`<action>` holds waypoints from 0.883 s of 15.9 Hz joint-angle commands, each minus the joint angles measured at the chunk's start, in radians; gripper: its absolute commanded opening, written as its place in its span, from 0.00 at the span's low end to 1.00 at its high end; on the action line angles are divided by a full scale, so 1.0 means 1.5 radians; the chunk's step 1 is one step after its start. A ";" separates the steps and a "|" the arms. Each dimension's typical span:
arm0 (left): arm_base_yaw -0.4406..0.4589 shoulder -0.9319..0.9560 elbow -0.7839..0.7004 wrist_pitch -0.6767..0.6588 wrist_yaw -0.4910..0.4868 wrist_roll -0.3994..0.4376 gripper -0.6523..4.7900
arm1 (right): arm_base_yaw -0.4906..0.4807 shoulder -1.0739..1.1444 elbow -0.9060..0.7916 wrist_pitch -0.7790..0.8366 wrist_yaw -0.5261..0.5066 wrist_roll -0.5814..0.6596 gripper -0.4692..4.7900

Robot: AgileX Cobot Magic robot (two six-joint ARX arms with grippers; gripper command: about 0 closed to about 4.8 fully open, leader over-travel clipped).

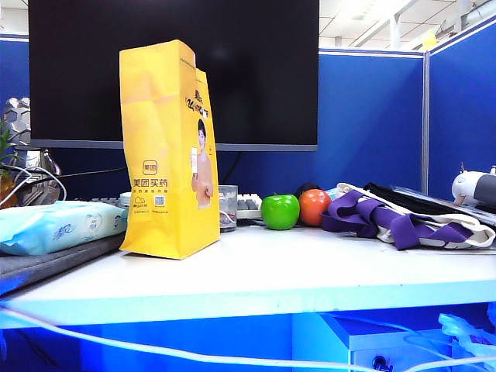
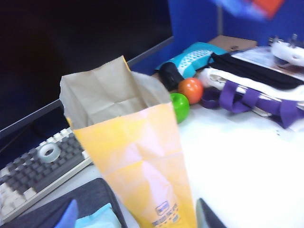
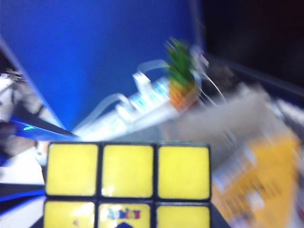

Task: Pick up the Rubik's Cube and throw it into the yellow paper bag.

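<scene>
Filling the right gripper (image 3: 127, 209): the Rubik's Cube (image 3: 127, 178), yellow stickers, black grid.
Yellow paper bag (image 2: 137, 161) stands open-mouthed; left gripper's fingertips seen, standing apart.

In the right wrist view you see the Rubik's Cube (image 3: 127, 183) only in part: its yellow face is cut by the picture's edge, and the right gripper holding it stays hidden behind it. Past the cube, the yellow paper bag (image 3: 259, 175) and the small pineapple (image 3: 182, 80) are smeared by blur. In the left wrist view, the left gripper shows two fingertips at the edge, so you can tell it is open. The bag's (image 2: 137, 161) inside is partly visible to you there. Neither arm appears in the exterior view
</scene>
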 commanded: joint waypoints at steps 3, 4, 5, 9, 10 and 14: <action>0.165 0.008 0.003 0.053 0.253 -0.081 0.74 | 0.004 0.111 0.112 0.054 -0.019 0.042 0.09; 0.181 0.011 0.003 0.060 0.283 -0.113 0.74 | 0.004 0.135 0.137 0.051 -0.020 0.042 0.09; 0.208 0.015 0.004 0.073 0.327 -0.173 0.74 | 0.004 0.168 0.175 0.050 -0.020 0.047 0.09; 0.234 0.028 0.004 0.142 0.393 -0.275 0.74 | 0.006 0.253 0.290 0.047 -0.016 0.051 0.09; 0.234 0.047 0.004 0.143 0.395 -0.273 0.74 | 0.011 0.275 0.323 0.047 -0.020 0.051 0.09; 0.233 0.107 0.004 0.173 0.396 -0.269 0.74 | 0.022 0.302 0.327 0.055 -0.016 0.040 0.09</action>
